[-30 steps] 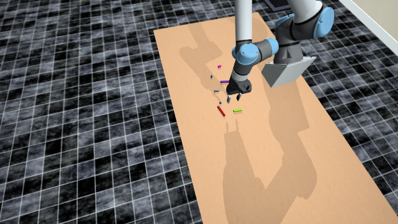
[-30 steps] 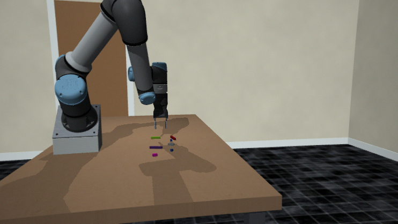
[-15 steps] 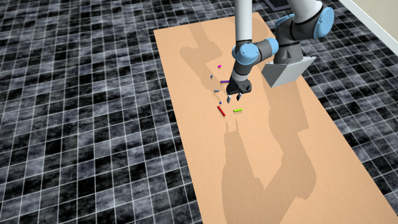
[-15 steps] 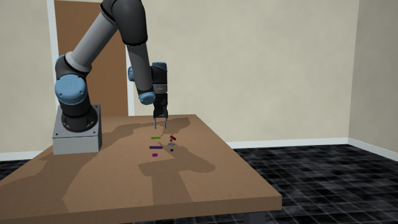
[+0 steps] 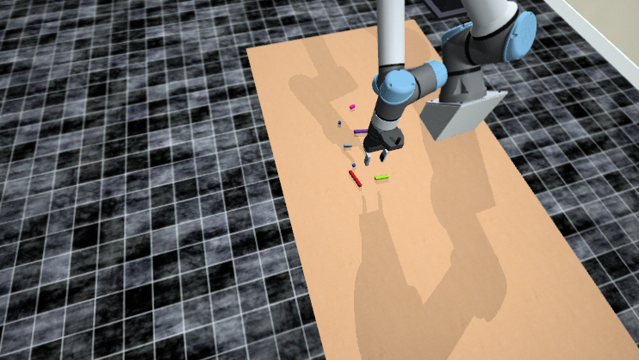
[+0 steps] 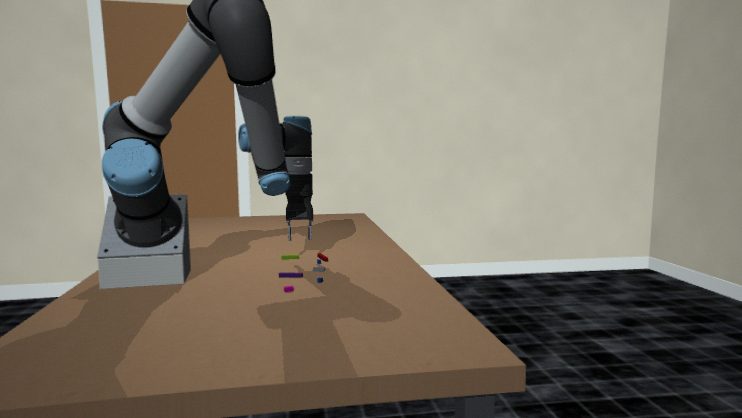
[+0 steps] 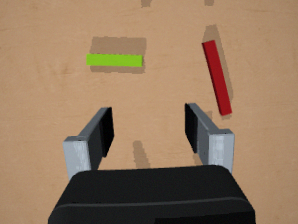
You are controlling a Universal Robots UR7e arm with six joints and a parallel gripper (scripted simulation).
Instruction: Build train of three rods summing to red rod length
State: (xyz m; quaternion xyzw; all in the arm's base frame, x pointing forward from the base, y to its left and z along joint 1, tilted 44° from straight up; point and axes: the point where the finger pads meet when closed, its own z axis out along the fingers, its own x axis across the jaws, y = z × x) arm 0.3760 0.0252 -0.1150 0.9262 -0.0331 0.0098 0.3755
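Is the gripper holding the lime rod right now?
No, in the wrist view the lime rod lies flat on the table ahead of the open gripper, with nothing between the fingers.
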